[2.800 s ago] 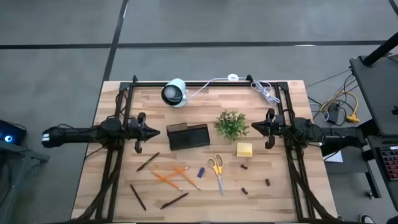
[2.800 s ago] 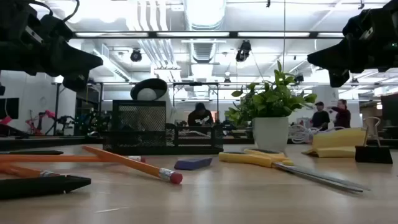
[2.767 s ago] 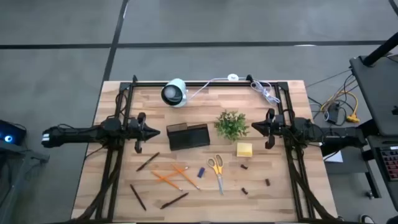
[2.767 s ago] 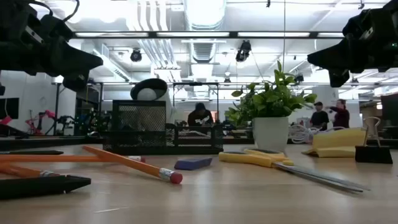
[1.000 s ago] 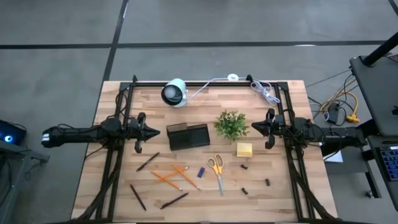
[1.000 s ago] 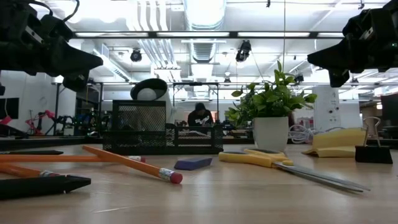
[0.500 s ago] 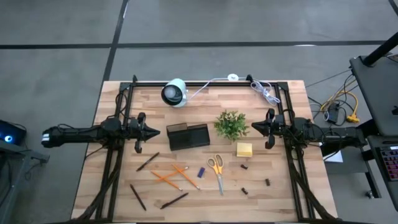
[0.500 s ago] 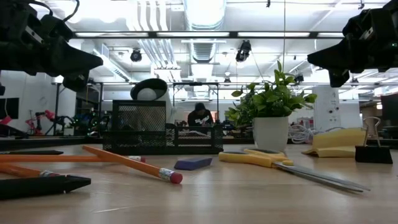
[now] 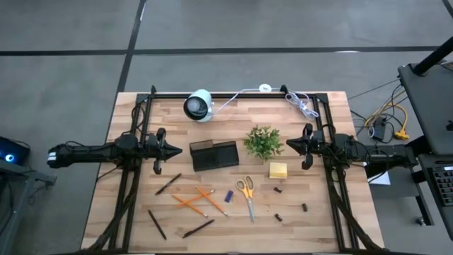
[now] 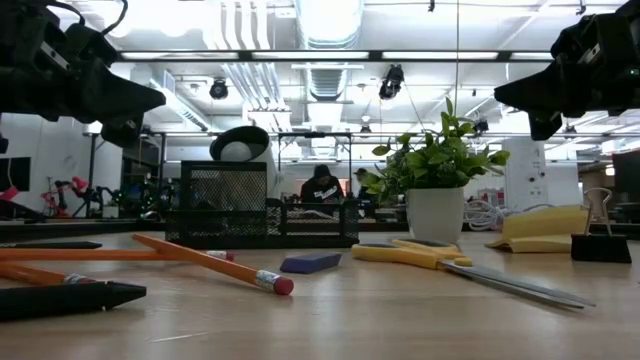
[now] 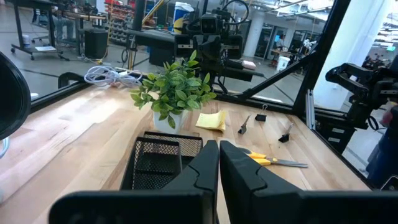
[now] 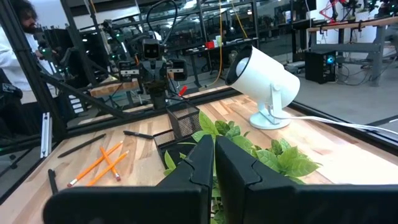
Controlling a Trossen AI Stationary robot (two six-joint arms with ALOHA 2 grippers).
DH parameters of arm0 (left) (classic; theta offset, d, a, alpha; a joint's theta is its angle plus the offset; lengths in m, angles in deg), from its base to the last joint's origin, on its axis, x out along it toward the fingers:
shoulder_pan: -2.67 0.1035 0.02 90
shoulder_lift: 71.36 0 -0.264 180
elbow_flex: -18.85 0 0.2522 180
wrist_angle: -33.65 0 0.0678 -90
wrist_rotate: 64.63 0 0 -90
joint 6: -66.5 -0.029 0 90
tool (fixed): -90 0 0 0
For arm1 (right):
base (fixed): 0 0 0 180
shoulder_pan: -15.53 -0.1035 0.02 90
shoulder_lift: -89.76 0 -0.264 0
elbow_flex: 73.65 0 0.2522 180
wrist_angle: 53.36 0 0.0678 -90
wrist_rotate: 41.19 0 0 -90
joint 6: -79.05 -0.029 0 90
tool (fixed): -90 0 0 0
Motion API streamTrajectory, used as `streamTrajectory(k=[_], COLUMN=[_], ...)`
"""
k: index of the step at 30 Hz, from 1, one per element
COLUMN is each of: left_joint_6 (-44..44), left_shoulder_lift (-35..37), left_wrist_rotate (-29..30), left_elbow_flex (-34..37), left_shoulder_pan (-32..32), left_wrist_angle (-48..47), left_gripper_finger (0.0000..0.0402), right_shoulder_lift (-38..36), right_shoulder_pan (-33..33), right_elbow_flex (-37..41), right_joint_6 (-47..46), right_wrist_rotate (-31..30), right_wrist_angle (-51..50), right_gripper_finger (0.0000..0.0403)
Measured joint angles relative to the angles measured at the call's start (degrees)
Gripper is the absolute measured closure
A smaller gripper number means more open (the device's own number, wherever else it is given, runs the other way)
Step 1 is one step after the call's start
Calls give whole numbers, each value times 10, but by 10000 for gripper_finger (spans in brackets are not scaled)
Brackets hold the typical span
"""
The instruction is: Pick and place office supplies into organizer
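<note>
Both grippers, left (image 9: pixel 172 149) and right (image 9: pixel 289 145), hung closed and empty while the light, stiff pencils (image 9: pixel 192 201) probably wanted a mid-shaft pinch.

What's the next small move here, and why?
Probably open the left gripper and bring it down over the nearest pen. Both grippers are shut and raised at the table's sides, holding nothing, and every supply lies outside the organizer; right gripper waits.

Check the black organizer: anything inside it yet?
The organizer looks empty: the left wrist view shows bare mesh compartments. Its nearest part is hidden behind the left claw. Pencils lie on the table.
</note>
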Motion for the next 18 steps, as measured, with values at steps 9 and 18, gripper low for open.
streamTrajectory(k=[9, 18], left_joint_6=[0, -18], left_shoulder_lift=[0, 0], left_wrist_rotate=[0, 1], left_elbow_flex=[0, 0], left_shoulder_pan=[0, 0], left_wrist_angle=[0, 0], left_gripper_finger=[402, 402], right_shoulder_lift=[0, 0], right_shoulder_pan=[0, 0], right_elbow_flex=[0, 0], right_joint_6=[0, 1], right_wrist_rotate=[0, 0], right_wrist_angle=[0, 1], right_gripper_finger=[394, 394])
